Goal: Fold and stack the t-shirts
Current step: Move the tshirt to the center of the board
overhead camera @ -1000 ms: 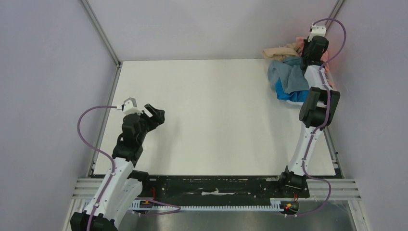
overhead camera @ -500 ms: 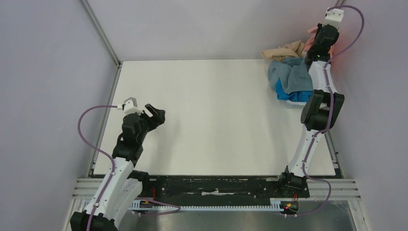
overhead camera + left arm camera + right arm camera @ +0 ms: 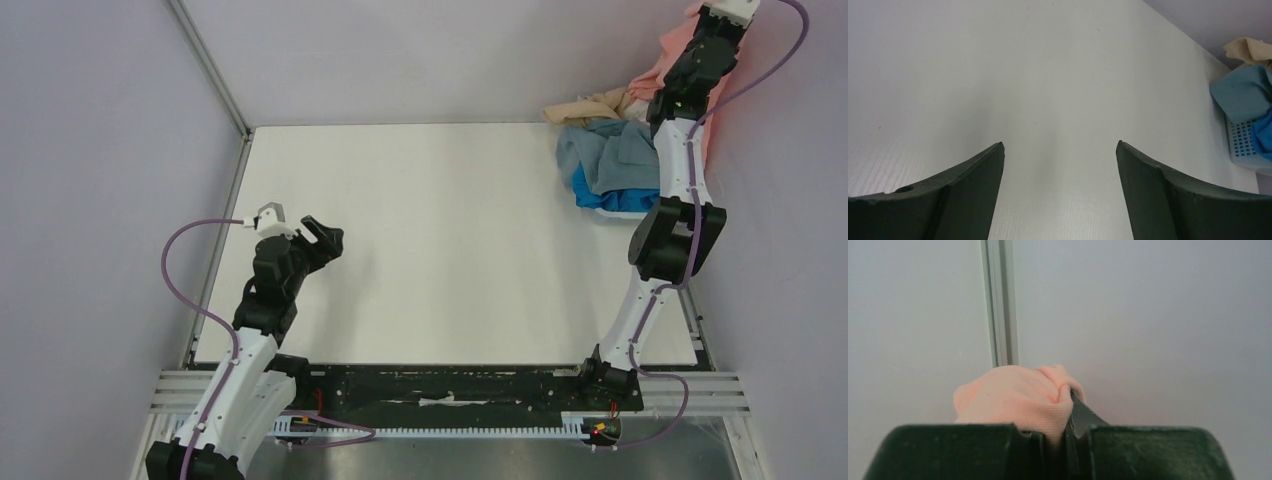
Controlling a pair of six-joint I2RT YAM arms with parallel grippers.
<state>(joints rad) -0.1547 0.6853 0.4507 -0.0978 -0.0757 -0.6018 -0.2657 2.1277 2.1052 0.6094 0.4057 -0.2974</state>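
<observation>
My right gripper (image 3: 703, 30) is raised high at the far right corner, shut on the salmon-pink t-shirt (image 3: 672, 68), which hangs down from it toward the pile. The right wrist view shows a bunch of the pink cloth (image 3: 1018, 397) pinched between the closed jaws. Below lie a beige t-shirt (image 3: 585, 106), a grey-blue t-shirt (image 3: 600, 152) and a bright blue t-shirt (image 3: 600, 198) heaped over the basket. My left gripper (image 3: 322, 236) is open and empty above the table's left side; its own view (image 3: 1060, 145) shows bare white table between the fingers.
A white plastic basket (image 3: 1243, 145) sits at the far right corner under the shirts. The white table (image 3: 440, 240) is edged by a metal frame post (image 3: 999, 300) and grey walls close behind my right gripper.
My right gripper has risen up and back from the pile, pulling the salmon-pink t-shirt up with it. The left arm has not moved.
</observation>
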